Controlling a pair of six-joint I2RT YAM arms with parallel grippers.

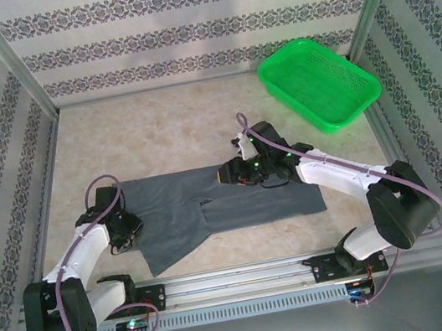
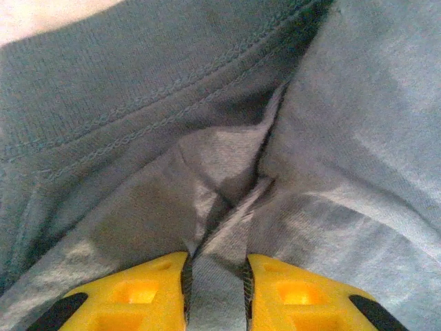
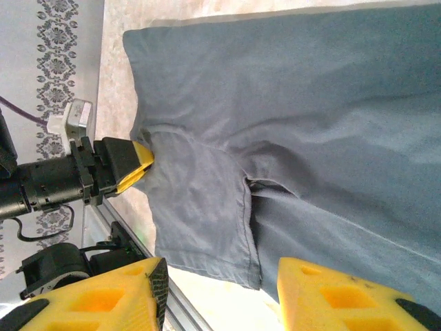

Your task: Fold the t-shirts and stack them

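Note:
A dark slate-grey t-shirt [image 1: 244,204] lies spread flat across the middle of the table. My left gripper [image 1: 130,230] is down at the shirt's left edge. In the left wrist view its yellow fingers [image 2: 148,293] stand apart at a raised pucker of the cloth [image 2: 227,207], so it is not yet shut on the shirt. From the right wrist camera, the left gripper's yellow tip [image 3: 141,162] meets the shirt's edge. My right gripper [image 1: 235,172] hovers over the shirt's upper middle. It [image 3: 219,289] is open, with nothing between its fingers and a folded sleeve flap [image 3: 200,207] below it.
A green plastic basket [image 1: 317,81] sits at the back right corner, apart from the shirt. A metal rail [image 1: 248,278] runs along the near edge just below the shirt's hem. Patterned walls close in the table at left, right and back.

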